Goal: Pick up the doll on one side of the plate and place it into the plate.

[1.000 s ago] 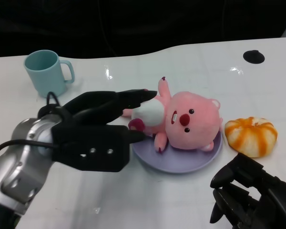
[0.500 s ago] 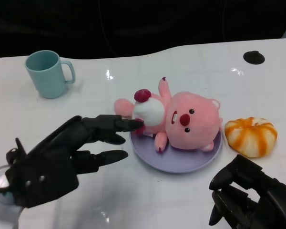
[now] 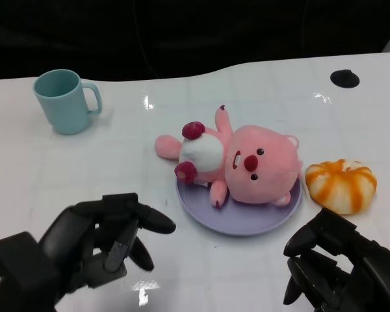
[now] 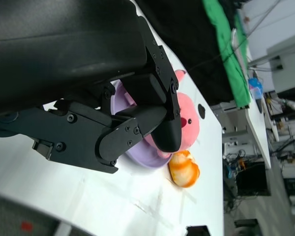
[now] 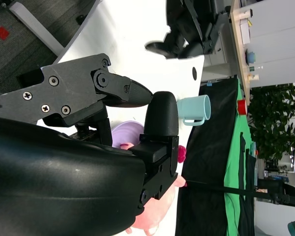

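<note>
Check the seating of the doll (image 3: 237, 166): head and torso on the plate (image 3: 247, 226), near the middle of the desk (image 3: 84, 169); legs and rump overhanging the plate's rim on the side toward the desk's left edge. Treat placement as likely done but not secure.

Risk 1, roll-off. Expect the overhanging soft legs to drag the body outward if nudged. Avoid any sweep across the rim on that side.

Risk 2, contact from the left hand (image 3: 97, 237). Note its state: at the near edge, left of the plate, well apart from the doll, fingers half bent and spread, nothing held. Keep any motion directed away from the plate; a forward swing probably catches a leg or shifts the plate.

Risk 3, contact from the right hand (image 3: 338, 266). Note its state: at the near right corner, fingers curled in, nothing in them, near the plate's rim and the orange-and-white plush (image 3: 341, 185). Avoid lifting toward the far edge; likely result is a push on the plush, which lies just beside the plate and the doll's head.

Risk 4, needless re-grasp. Judge a second pick as liable to pull the doll off.

Disregard the teal cup (image 3: 62, 101) toward the far left corner: well apart, no hazard.
</note>
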Tool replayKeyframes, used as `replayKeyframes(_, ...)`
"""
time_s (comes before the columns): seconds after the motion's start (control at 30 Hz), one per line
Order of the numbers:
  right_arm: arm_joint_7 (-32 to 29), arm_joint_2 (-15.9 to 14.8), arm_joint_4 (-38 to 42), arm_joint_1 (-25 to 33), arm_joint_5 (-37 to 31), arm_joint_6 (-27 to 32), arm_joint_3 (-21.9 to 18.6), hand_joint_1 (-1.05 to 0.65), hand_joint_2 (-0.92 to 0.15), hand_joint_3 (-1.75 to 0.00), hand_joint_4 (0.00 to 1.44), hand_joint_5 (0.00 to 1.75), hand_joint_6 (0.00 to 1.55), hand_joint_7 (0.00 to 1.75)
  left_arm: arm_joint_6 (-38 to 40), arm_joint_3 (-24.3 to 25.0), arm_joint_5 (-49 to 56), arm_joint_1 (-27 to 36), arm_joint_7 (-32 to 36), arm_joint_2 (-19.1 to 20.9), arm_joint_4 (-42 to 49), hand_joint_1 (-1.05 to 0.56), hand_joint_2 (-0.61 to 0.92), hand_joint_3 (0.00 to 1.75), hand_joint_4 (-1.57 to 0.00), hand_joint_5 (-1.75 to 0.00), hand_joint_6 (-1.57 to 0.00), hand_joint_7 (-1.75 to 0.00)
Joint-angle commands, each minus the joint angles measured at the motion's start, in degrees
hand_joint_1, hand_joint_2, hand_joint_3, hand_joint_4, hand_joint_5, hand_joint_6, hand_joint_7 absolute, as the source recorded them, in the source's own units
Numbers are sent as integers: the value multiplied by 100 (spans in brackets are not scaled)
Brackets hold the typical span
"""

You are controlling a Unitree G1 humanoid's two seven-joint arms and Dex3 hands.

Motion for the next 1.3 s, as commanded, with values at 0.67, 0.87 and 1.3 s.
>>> replayKeyframes(0.67,165,-89,121,-13,119,-102,-329,-32,-91,-62,52,175,41,164,1098,377,-955,622,90,-233,-370,-7,47,137,-86,-175,-74,-171)
replayKeyframes(0.87,159,-69,183,-13,118,-146,-411,-32,-91,-62,53,175,42,164,1248,499,-1496,514,-112,-227,-71,-9,47,136,-88,-175,-72,-173)
replayKeyframes(1.3,186,-15,458,-5,91,-467,-435,-29,-88,-67,54,175,41,166,1899,751,-2435,334,-252,-151,135,-5,45,141,-95,-175,-73,-173)
